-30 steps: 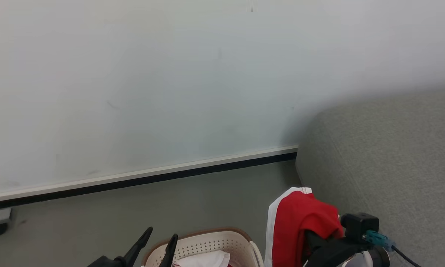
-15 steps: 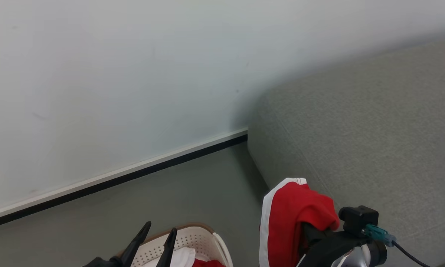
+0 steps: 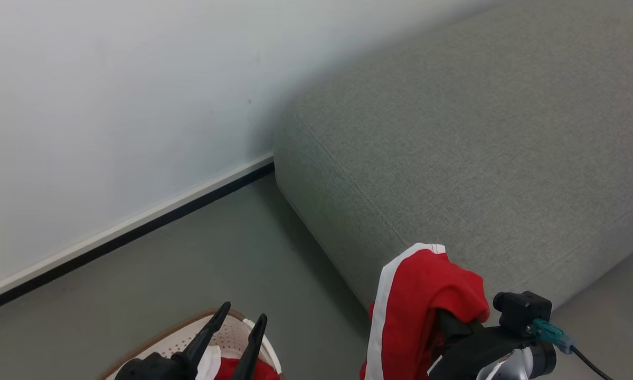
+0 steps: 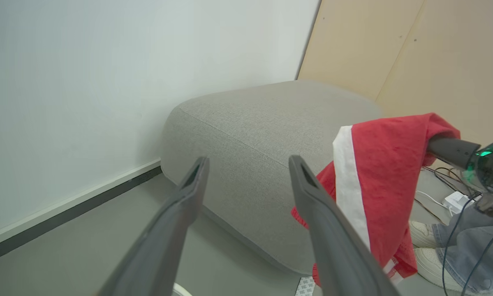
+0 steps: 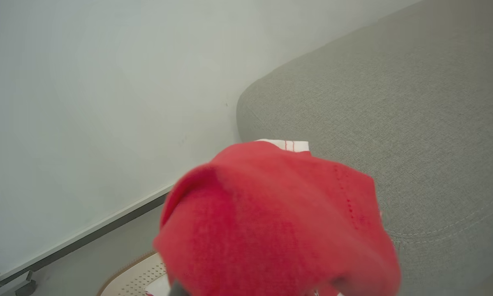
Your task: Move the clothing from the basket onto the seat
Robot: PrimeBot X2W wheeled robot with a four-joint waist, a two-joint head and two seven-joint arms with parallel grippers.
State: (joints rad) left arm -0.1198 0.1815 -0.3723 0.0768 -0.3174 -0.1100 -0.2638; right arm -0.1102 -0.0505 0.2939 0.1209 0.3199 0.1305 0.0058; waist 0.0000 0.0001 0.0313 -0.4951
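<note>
1. jaws of the right gripper [image 3: 450,328] are pinched shut on a red garment [image 3: 416,295] with a white stripe; the cloth drapes over the fingers and hangs below them.
2. jaws of the left gripper [image 3: 244,314] stand wide apart and hold nothing; they hover above the basket [image 5: 137,277], which sits on the floor [image 3: 216,253].
3. the red garment is up out of the basket, in the air just before the near corner of the seat [image 3: 453,148]. in the left wrist view its lower end hangs lower than the cushion's top, so it is not laid down.
4. in the basket, under the left fingers, a red piece [image 3: 226,369] and a white piece [image 3: 206,361] lie side by side.
5. none of the clothing lies on the part of the seat that shows.
6. judgement: the task looks early. one piece is lifted but not delivered, and at least two wait in the basket. what is left is to bring the held garment over the cushion, open the right jaws, then fetch the rest.
</note>
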